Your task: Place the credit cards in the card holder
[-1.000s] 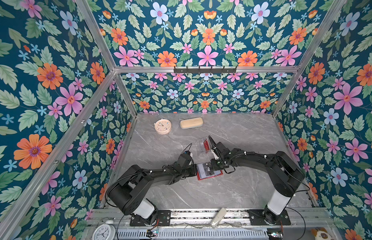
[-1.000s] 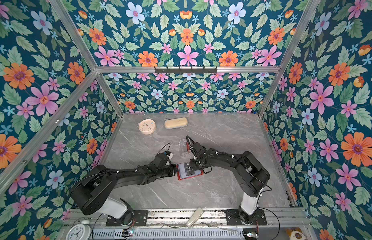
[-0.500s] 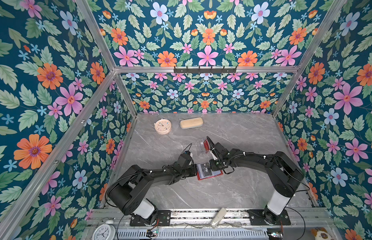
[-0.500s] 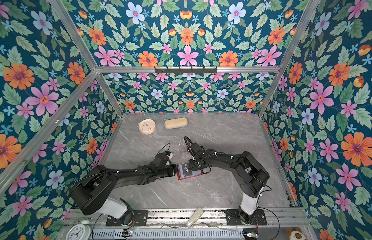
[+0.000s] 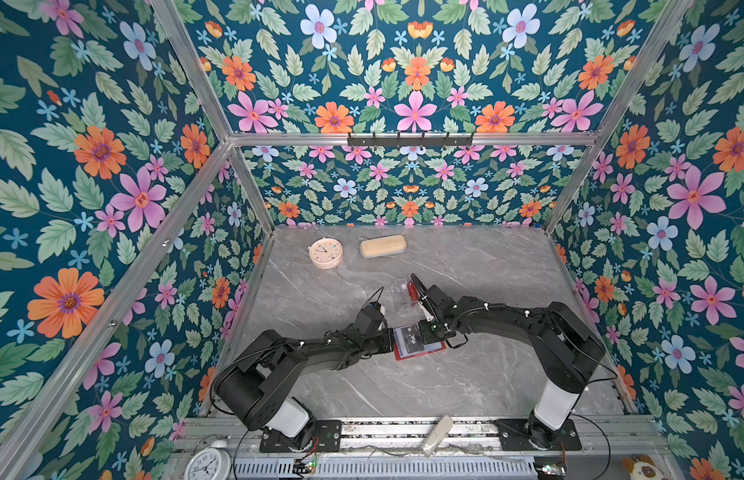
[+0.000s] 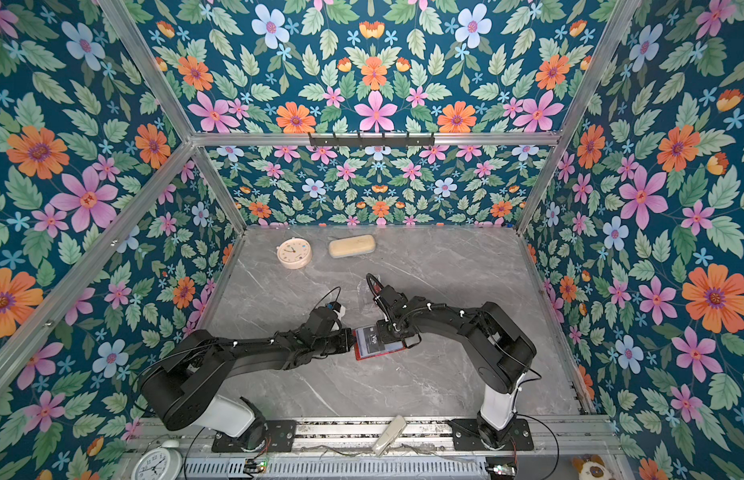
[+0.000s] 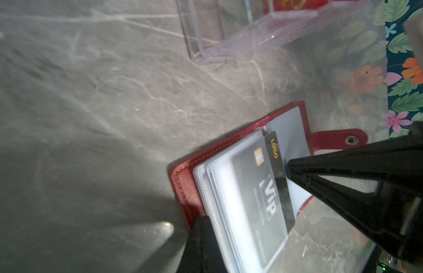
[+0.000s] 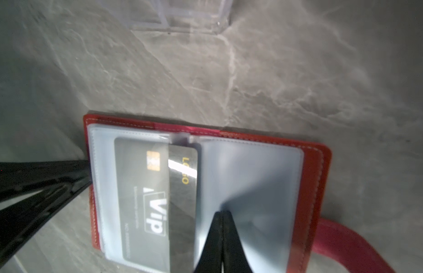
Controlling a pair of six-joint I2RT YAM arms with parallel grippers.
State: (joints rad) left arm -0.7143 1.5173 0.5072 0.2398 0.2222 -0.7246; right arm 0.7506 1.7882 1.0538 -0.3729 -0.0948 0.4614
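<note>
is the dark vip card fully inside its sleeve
No, the dark card sticks out of the clear sleeve at its gold-logo end.

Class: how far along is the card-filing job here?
Done: the card holder lies open. In hand: the dark card is partway into a sleeve, the shut right gripper at its exposed edge. Remaining: seating it, plus the red card in the clear stand.

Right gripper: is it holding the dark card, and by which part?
Nothing held: the right gripper is shut, tips beside the protruding edge of the dark card.
</note>
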